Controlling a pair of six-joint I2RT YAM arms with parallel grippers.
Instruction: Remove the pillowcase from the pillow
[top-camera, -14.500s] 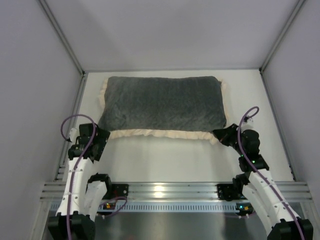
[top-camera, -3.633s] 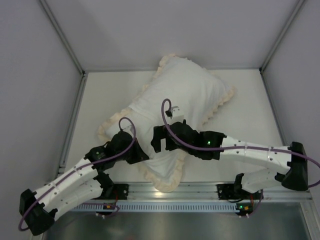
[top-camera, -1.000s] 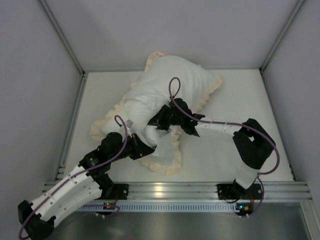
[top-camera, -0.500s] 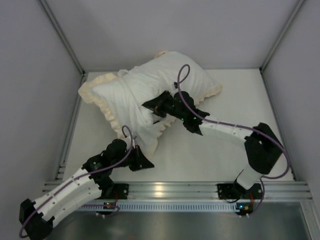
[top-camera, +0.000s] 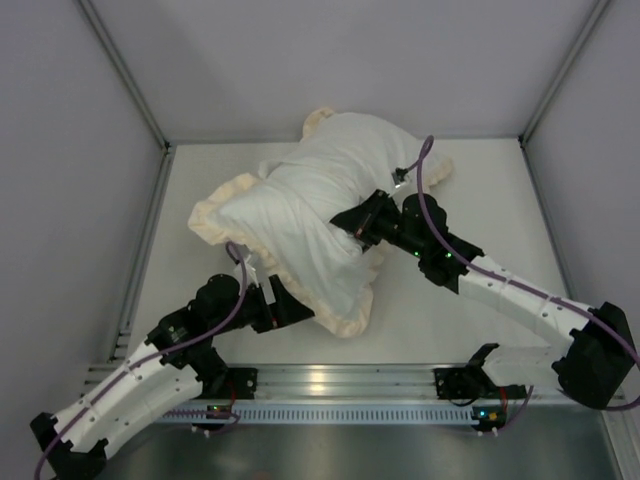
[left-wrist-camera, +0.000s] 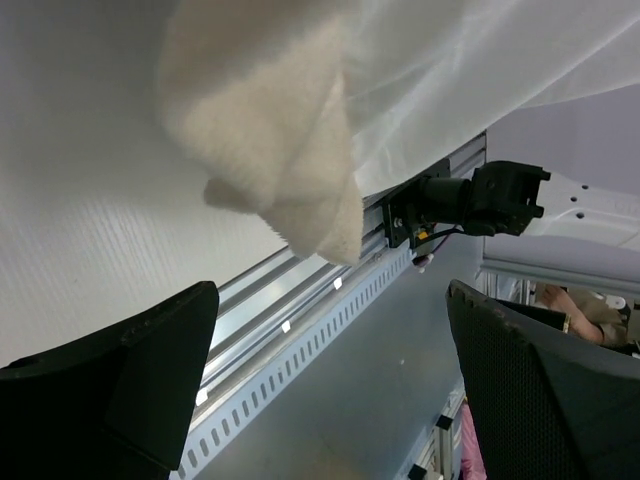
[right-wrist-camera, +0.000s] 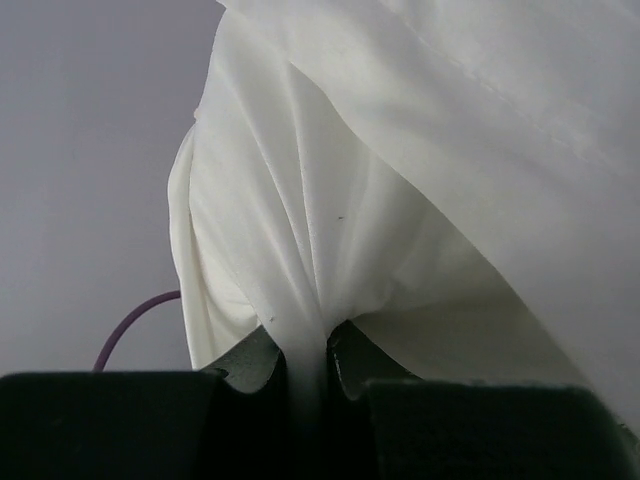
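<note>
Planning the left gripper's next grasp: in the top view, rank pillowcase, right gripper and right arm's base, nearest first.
1. pillowcase, frilled edge beside the left gripper.
2. right gripper, farther back, to the right.
3. right arm's base, near edge, far right.

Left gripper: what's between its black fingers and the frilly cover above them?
Nothing. The left wrist view shows the left gripper open and empty, with clear air up to the pillowcase frill hanging above; the table and rail lie behind.
</note>
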